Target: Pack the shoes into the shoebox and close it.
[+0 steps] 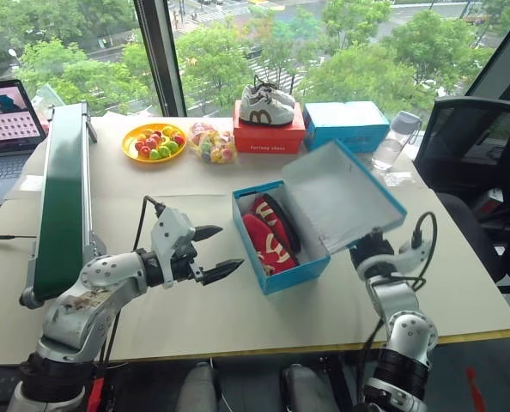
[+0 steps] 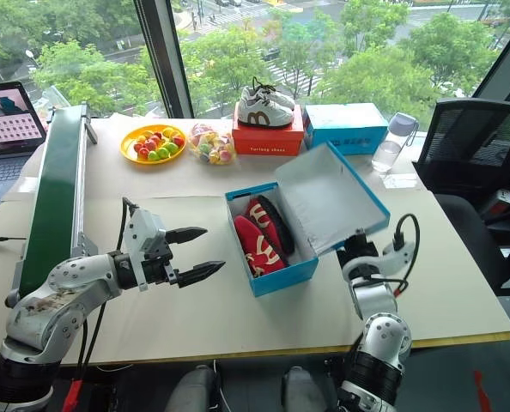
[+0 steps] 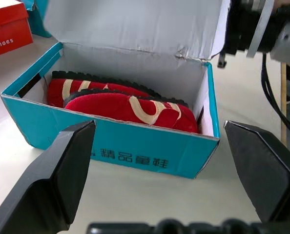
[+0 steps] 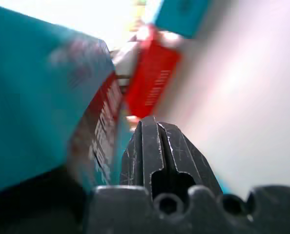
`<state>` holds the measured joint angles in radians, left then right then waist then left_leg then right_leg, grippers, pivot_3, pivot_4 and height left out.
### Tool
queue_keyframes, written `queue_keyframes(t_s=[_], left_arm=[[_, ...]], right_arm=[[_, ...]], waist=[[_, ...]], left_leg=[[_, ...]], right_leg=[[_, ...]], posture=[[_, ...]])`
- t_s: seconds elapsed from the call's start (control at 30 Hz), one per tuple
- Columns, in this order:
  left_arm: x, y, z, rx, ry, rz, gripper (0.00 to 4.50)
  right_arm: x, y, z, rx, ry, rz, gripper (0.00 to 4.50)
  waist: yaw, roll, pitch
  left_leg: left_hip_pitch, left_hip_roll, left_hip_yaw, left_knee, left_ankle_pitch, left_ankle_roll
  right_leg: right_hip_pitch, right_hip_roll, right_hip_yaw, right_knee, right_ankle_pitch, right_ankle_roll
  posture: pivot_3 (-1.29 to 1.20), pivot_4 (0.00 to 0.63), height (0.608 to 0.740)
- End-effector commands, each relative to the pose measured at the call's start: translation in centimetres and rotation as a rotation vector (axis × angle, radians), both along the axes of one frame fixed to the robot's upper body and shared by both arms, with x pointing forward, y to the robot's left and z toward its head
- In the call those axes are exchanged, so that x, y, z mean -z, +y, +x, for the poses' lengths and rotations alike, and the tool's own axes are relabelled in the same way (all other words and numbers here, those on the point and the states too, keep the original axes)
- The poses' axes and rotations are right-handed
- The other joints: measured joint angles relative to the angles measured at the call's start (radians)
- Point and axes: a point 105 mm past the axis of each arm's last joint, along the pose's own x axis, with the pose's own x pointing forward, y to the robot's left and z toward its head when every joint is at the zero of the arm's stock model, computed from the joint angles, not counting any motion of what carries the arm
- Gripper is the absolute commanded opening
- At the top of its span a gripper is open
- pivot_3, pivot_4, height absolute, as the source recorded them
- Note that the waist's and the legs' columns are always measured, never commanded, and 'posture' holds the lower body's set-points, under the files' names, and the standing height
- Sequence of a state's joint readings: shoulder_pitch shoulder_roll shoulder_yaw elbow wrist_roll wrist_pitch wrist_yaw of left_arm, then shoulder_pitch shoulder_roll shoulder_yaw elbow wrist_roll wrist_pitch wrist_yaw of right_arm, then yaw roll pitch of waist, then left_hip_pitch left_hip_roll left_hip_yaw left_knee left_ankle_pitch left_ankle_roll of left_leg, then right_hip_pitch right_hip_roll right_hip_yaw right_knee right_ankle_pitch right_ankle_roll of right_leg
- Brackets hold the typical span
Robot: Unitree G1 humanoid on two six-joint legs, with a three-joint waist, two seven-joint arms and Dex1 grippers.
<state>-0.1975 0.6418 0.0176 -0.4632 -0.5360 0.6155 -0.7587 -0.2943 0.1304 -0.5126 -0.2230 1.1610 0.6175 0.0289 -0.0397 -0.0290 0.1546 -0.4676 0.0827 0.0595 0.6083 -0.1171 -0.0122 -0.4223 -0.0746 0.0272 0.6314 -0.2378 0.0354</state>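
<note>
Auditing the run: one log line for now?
red fabric shoes: inside blue cardboard shoebox | lid: up | left gripper: open | right gripper: shut

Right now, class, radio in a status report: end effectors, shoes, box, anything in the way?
Left end effector open, beside bright blue cardboard shoebox. Right end effector shut, under raised lid. Red fabric shoes inside. Nothing blocks the lid.

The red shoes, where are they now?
Both red shoes lie side by side inside the open blue shoebox, mid-table, between the two end effectors.
</note>
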Motion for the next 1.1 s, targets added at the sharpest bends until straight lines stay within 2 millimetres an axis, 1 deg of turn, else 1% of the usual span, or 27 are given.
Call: queue_keyframes(t_s=[0.03, 0.07, 0.1, 0.13, 0.17, 0.2, 0.27, 0.3, 0.33, 0.4, 0.43, 0.5, 0.53, 0.57, 0.6, 0.63, 0.67, 0.73, 0.8, 0.87, 0.93, 0.97, 1.0, 1.03, 1.07, 1.1], left_arm=[[-0.9, 0.1, -0.1, -0.006, -0.039, 0.001, 4.50], [-0.9, 0.2, -0.1, -0.010, -0.040, 0.000, 4.50], [-0.9, 0.2, -0.2, -0.017, -0.042, -0.001, 4.50], [-0.9, 0.2, -0.2, -0.020, -0.043, -0.001, 4.50], [-0.9, 0.2, -0.2, -0.022, -0.043, -0.001, 4.50], [-0.9, 0.2, -0.2, -0.025, -0.044, -0.002, 4.50], [-0.9, 0.3, -0.2, -0.030, -0.043, -0.003, 4.50], [-0.9, 0.3, -0.2, -0.032, -0.044, -0.004, 4.50], [-0.8, 0.2, -0.3, -0.033, -0.044, -0.004, 4.50], [-0.8, 0.2, -0.3, -0.036, -0.044, -0.007, 4.50], [-0.8, 0.2, -0.3, -0.038, -0.043, -0.009, 4.50], [-0.7, 0.1, -0.3, -0.040, -0.043, -0.012, 4.50], [-0.7, 0.1, -0.3, -0.042, -0.042, -0.015, 4.50], [-0.7, 0.0, -0.3, -0.044, -0.042, -0.016, 4.50], [-0.7, 0.0, -0.3, -0.046, -0.042, -0.017, 4.50], [-0.7, 0.0, -0.3, -0.054, -0.046, -0.017, 4.50], [-0.7, 0.1, -0.3, -0.064, -0.049, -0.017, 4.50], [-0.8, 0.4, -0.2, -0.091, -0.057, -0.023, 4.50], [-1.0, 0.8, 0.1, -0.134, -0.072, -0.035, 4.50], [-1.3, 1.3, 0.8, -0.201, -0.086, -0.070, 4.50], [-1.4, 1.7, 1.4, -0.259, -0.097, -0.102, 4.50], [-1.5, 2.1, 1.9, -0.312, -0.095, -0.138, 4.50], [-1.5, 2.6, 2.5, -0.381, -0.095, -0.183, 4.50], [-1.5, 2.9, 2.9, -0.430, -0.093, -0.214, 4.50], [-1.5, 3.3, 3.2, -0.472, -0.097, -0.231, 4.50], [-1.3, 4.0, 3.7, -0.546, -0.098, -0.256, 4.50]], right_arm=[[-6.2, 5.2, -4.8, -0.356, -0.362, -0.097, 0.13], [-6.8, 6.7, -6.5, -0.475, -0.429, -0.173, 0.13], [-6.6, 8.5, -7.8, -0.606, -0.443, -0.258, 0.13], [-6.1, 9.6, -8.5, -0.690, -0.442, -0.343, 0.13], [-5.7, 10.2, -8.8, -0.728, -0.434, -0.403, 0.13], [-5.1, 10.8, -8.0, -0.739, -0.407, -0.514, 0.13], [-4.6, 11.2, -6.5, -0.713, -0.376, -0.646, 0.13], [-4.5, 11.2, -4.8, -0.666, -0.361, -0.738, 0.13], [-4.5, 11.2, -3.8, -0.632, -0.356, -0.796, 0.13], [-4.7, 11.3, -1.7, -0.572, -0.348, -0.884, 0.13], [-5.0, 11.3, -0.2, -0.520, -0.335, -0.906, 0.13], [-5.5, 11.5, 2.0, -0.459, -0.327, -0.927, 0.13], [-5.1, 11.6, 3.1, -0.439, -0.310, -0.974, 0.13], [-4.3, 11.8, 4.1, -0.428, -0.288, -1.041, 0.13], [-3.3, 12.1, 4.9, -0.425, -0.273, -1.120, 0.13], [-1.1, 12.5, 5.8, -0.443, -0.232, -1.232, 0.13], [0.9, 12.6, 6.3, -0.473, -0.200, -1.321, 0.13], [3.9, 12.6, 6.6, -0.523, -0.157, -1.434, 0.13], [5.6, 12.2, 6.7, -0.549, -0.130, -1.499, 0.13], [7.1, 11.8, 6.7, -0.571, -0.106, -1.555, 0.13], [7.6, 11.5, 6.9, -0.571, -0.082, -1.546, 0.13], [7.5, 11.2, 7.1, -0.552, -0.069, -1.536, 0.13], [6.7, 10.9, 7.5, -0.512, -0.061, -1.498, 0.13], [6.1, 10.6, 7.8, -0.484, -0.057, -1.470, 0.13], [5.3, 10.5, 8.0, -0.455, -0.060, -1.427, 0.13], [3.2, 10.1, 8.4, -0.398, -0.081, -1.321, 0.13]], waist=[[0.000, 0.000, 0.000], [0.002, 0.000, 0.000], [0.002, 0.000, 0.000], [0.002, 0.000, 0.000], [0.002, 0.000, 0.000], [0.002, -0.001, 0.000], [-0.001, -0.001, 0.000], [-0.002, -0.001, 0.000], [-0.002, -0.001, 0.000], [0.001, -0.001, 0.000], [0.002, -0.001, 0.000], [0.004, -0.001, 0.000], [0.004, -0.001, 0.000], [0.005, -0.001, 0.000], [0.007, -0.001, 0.000], [0.008, -0.001, 0.000], [0.009, -0.001, 0.000], [0.015, -0.001, 0.000], [0.019, -0.001, 0.000], [0.018, -0.002, -0.002], [0.020, -0.003, -0.002], [0.021, -0.003, -0.002], [0.022, -0.004, -0.003], [0.024, -0.004, -0.003], [0.026, -0.004, -0.003], [0.026, -0.005, -0.004]], left_leg=[[0.000, 0.000, 0.000, 0.000, 0.000, 0.000], [0.000, 0.000, 0.000, 0.000, 0.000, 0.000], [0.000, 0.000, 0.000, 0.000, 0.000, 0.000], [0.000, 0.000, 0.001, 0.000, 0.000, 0.000], [0.000, 0.000, 0.001, 0.000, 0.000, 0.000], [0.001, 0.000, 0.001, 0.000, -0.001, -0.001], [0.002, 0.000, 0.002, 0.001, -0.002, -0.004], [0.002, 0.000, 0.002, 0.000, -0.005, -0.008], [0.002, 0.000, 0.002, 0.000, -0.005, -0.008], [0.003, 0.000, 0.002, 0.000, -0.005, -0.008], [0.003, 0.000, 0.002, 0.001, -0.005, -0.008], [0.002, 0.000, 0.002, 0.001, -0.005, -0.008], [0.002, 0.000, 0.002, 0.001, -0.004, -0.007], [0.001, 0.000, 0.002, 0.002, -0.001, -0.001], [0.001, 0.000, 0.002, 0.002, 0.000, 0.000], [0.001, -0.001, 0.002, 0.002, 0.000, 0.000], [0.000, -0.001, 0.002, 0.002, 0.000, 0.000], [0.000, -0.001, 0.002, 0.001, 0.000, 0.000], [-0.002, -0.001, 0.002, 0.001, 0.000, 0.000], [0.000, -0.001, 0.002, 0.001, 0.000, 0.000], [0.004, -0.001, 0.002, 0.002, 0.000, -0.001], [0.006, -0.001, 0.002, 0.002, 0.000, -0.001], [0.009, -0.001, 0.002, 0.001, -0.001, -0.002], [0.012, -0.001, 0.002, 0.001, -0.005, -0.008], [0.012, 0.000, 0.002, 0.001, -0.005, -0.009], [0.012, -0.001, 0.002, 0.002, -0.005, -0.009]], right_leg=[[0.000, 0.000, 0.000, 0.000, 0.000, 0.000], [0.000, 0.000, 0.000, 0.000, 0.000, 0.000], [0.001, -0.001, 0.000, 0.000, -0.001, 0.000], [0.001, -0.001, 0.000, 0.000, -0.001, 0.000], [0.001, -0.002, 0.000, 0.000, -0.002, -0.001], [0.001, -0.002, 0.000, -0.001, -0.004, -0.006], [0.001, -0.002, 0.000, 0.000, -0.003, -0.008], [0.001, -0.002, 0.000, -0.001, -0.003, -0.008], [0.000, -0.002, 0.000, -0.001, -0.002, -0.008], [0.000, -0.001, 0.000, -0.001, -0.002, -0.007], [0.000, -0.001, 0.000, -0.001, -0.002, -0.007], [0.000, -0.001, 0.000, 0.000, -0.002, -0.007], [0.000, -0.001, 0.000, -0.001, -0.001, -0.007], [0.000, -0.001, 0.000, 0.000, 0.000, -0.005], [0.000, -0.001, 0.000, 0.000, 0.002, -0.001], [0.000, -0.001, 0.000, -0.001, 0.001, 0.000], [0.000, -0.001, 0.000, -0.001, 0.000, 0.000], [0.000, -0.001, 0.000, -0.001, 0.000, 0.001], [-0.002, -0.001, 0.001, 0.000, -0.001, 0.001], [0.000, 0.000, 0.002, 0.001, -0.001, 0.001], [0.003, 0.000, 0.001, 0.001, -0.001, 0.001], [0.004, 0.000, 0.001, 0.001, 0.000, 0.001], [0.005, -0.001, 0.001, 0.001, 0.000, 0.001], [0.005, -0.001, 0.001, 0.001, -0.001, -0.001], [0.006, -0.001, 0.001, 0.000, -0.003, -0.005], [0.006, -0.001, 0.001, 0.001, -0.002, -0.006]], posture=[[0.00, 0.150, 0.739], [0.00, 0.150, 0.739], [0.00, 0.150, 0.739], [0.00, 0.150, 0.739], [0.00, 0.150, 0.739], [0.00, 0.150, 0.739], [0.00, 0.150, 0.739], [0.00, 0.150, 0.739], [0.00, 0.150, 0.739], [0.00, 0.150, 0.739], [0.00, 0.150, 0.739], [0.00, 0.150, 0.739], [0.00, 0.150, 0.739], [0.00, 0.150, 0.739], [0.00, 0.150, 0.739], [0.00, 0.150, 0.739], [0.00, 0.150, 0.739], [0.00, 0.150, 0.739], [0.00, 0.150, 0.739], [0.00, 0.150, 0.739], [0.00, 0.150, 0.739], [0.00, 0.150, 0.739], [0.00, 0.150, 0.739], [0.00, 0.150, 0.739], [0.00, 0.150, 0.739], [0.00, 0.150, 0.739]])
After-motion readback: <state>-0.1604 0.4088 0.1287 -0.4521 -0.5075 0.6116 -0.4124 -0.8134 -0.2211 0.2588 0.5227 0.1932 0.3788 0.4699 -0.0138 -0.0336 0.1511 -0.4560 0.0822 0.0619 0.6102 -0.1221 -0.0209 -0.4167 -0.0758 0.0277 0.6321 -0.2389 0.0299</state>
